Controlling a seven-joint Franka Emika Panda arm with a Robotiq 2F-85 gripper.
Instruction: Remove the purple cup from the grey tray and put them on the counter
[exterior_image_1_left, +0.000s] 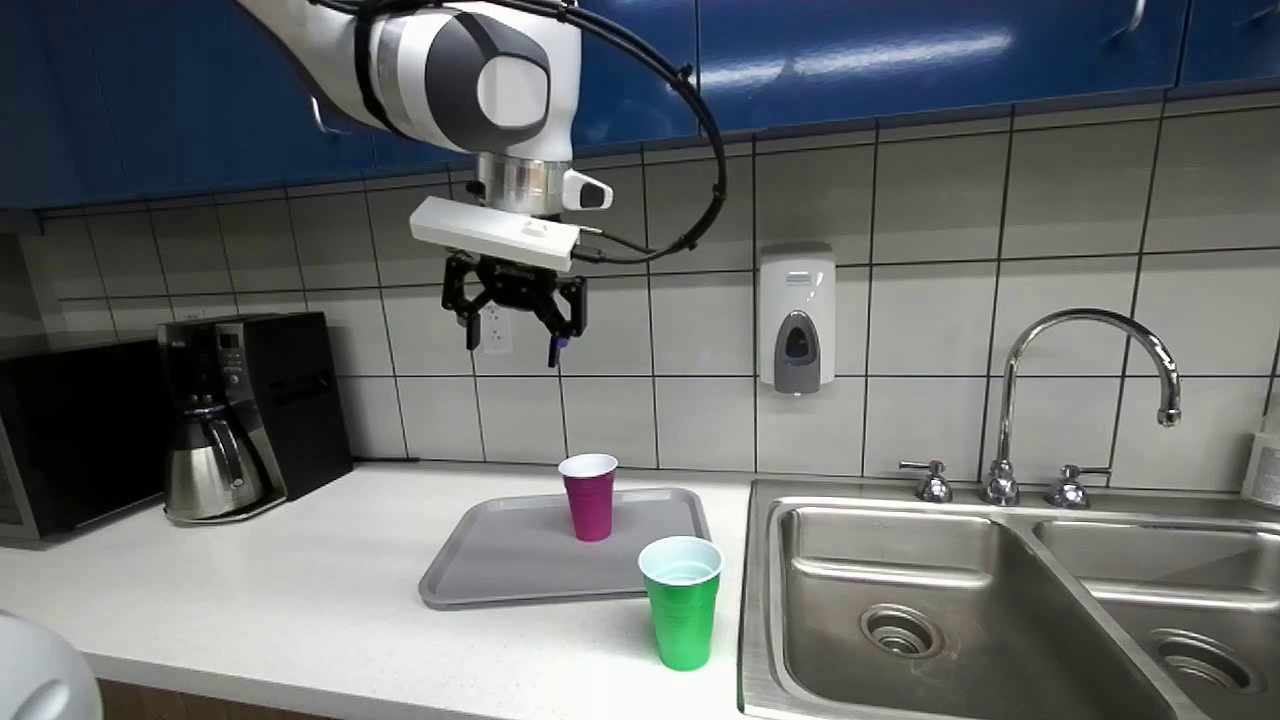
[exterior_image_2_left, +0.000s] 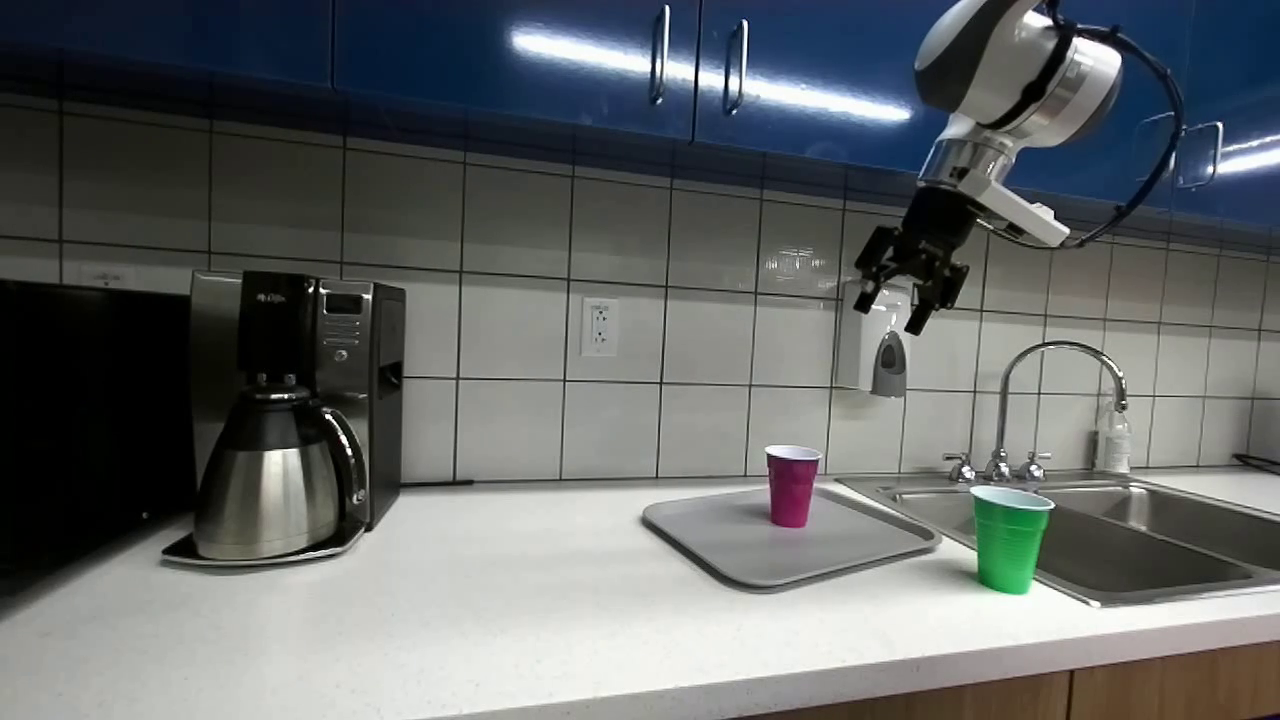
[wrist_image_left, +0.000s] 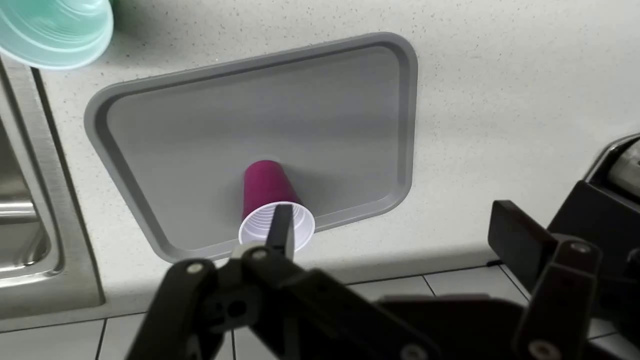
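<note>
The purple cup (exterior_image_1_left: 591, 505) stands upright on the grey tray (exterior_image_1_left: 500, 555), which lies on the white counter (exterior_image_1_left: 300, 590). In an exterior view the cup (exterior_image_2_left: 792, 492) stands toward the tray's (exterior_image_2_left: 730, 530) back edge on the counter (exterior_image_2_left: 500, 600). My gripper (exterior_image_1_left: 513, 353) is open and empty, high above the counter and well above the cup; it also shows in an exterior view (exterior_image_2_left: 888, 319). In the wrist view the gripper's (wrist_image_left: 393, 206) left finger hides part of the mouth of the cup (wrist_image_left: 267, 182); the tray (wrist_image_left: 320, 120) lies beneath.
A green cup (exterior_image_1_left: 684, 615) stands on the counter beside the tray, close to the steel sink (exterior_image_1_left: 760, 600) with its tall faucet (exterior_image_1_left: 1010, 400). A coffee maker (exterior_image_2_left: 290, 420) stands at the far end. A soap dispenser (exterior_image_1_left: 797, 320) hangs on the wall below blue cabinets (exterior_image_1_left: 900, 60).
</note>
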